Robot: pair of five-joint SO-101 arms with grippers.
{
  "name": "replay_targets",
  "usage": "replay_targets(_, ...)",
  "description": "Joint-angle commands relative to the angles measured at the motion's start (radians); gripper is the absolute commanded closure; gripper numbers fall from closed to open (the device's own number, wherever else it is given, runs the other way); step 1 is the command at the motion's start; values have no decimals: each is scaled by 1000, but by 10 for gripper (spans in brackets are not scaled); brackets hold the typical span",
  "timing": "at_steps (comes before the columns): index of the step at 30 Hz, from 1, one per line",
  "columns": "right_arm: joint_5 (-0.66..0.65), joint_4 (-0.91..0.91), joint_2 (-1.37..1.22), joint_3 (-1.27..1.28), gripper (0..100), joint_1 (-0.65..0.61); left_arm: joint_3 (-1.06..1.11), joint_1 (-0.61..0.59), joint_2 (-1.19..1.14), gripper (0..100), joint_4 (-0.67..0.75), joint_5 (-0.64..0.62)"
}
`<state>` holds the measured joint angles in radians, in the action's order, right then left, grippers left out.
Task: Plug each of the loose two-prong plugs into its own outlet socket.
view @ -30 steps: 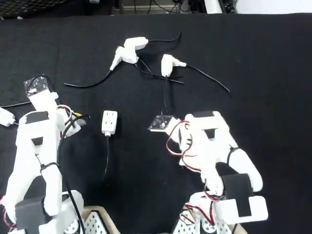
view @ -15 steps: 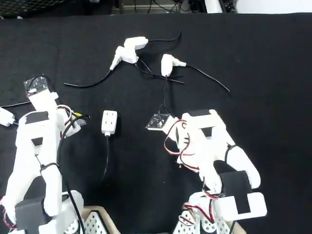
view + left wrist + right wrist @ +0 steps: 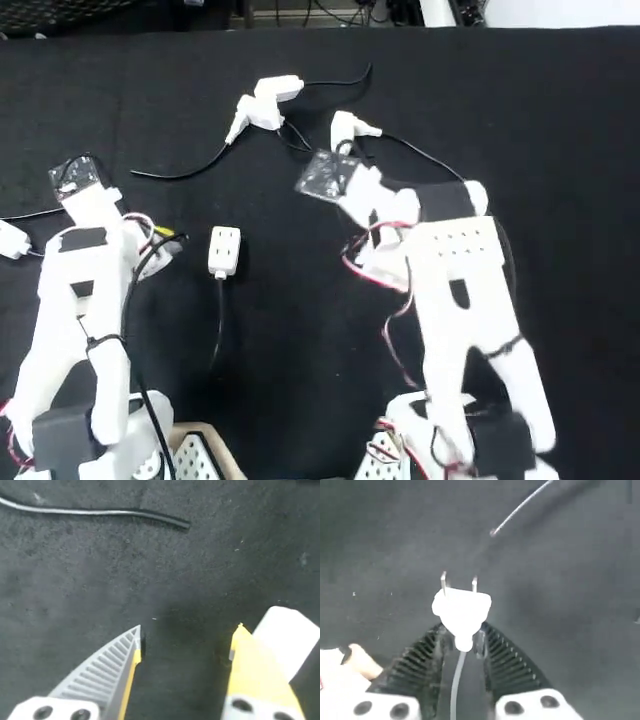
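While in right tool (image 3: 462,630), white plug (image 3: 462,609)

One white two-prong plug (image 3: 462,607) is clamped at its cord end in my right pincer (image 3: 462,629). Both flat prongs point away from me, and its cord trails back between the fingers. A white outlet socket (image 3: 224,250) lies flat on the black tabletop (image 3: 560,120) near the middle, with a dark cord running back toward my bases. Farther off, a white pair (image 3: 266,103) lies touching (plug and socket, though I cannot tell whether they are mated), with dark cords trailing away. Another small white piece (image 3: 10,240) lies at the table's left edge.
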<state>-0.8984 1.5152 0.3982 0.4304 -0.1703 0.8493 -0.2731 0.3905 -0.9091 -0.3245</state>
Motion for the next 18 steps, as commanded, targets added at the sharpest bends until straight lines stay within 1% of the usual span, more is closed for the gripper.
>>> replay_targets(1, 98, 61, 64, -58, 987, -121, -59, 84, 34, 713, 44, -106)
replay_targets(5, 212, 60, 65, -58, 987, -198, -87, 226, 35, 713, 52, -114)
replay_targets(9, 269, 58, 71, -64, 987, -284, -133, 374, 35, 712, 48, -114)
replay_targets(12, 305, 43, 71, -59, 987, -325, -148, 461, 35, 710, 46, -115)
replay_targets(15, 331, 18, 65, -33, 987, -342, -147, 519, 35, 710, 46, -115)
replay_targets(18, 353, -32, 65, 27, 986, -342, -143, 533, 35, 710, 46, -115)
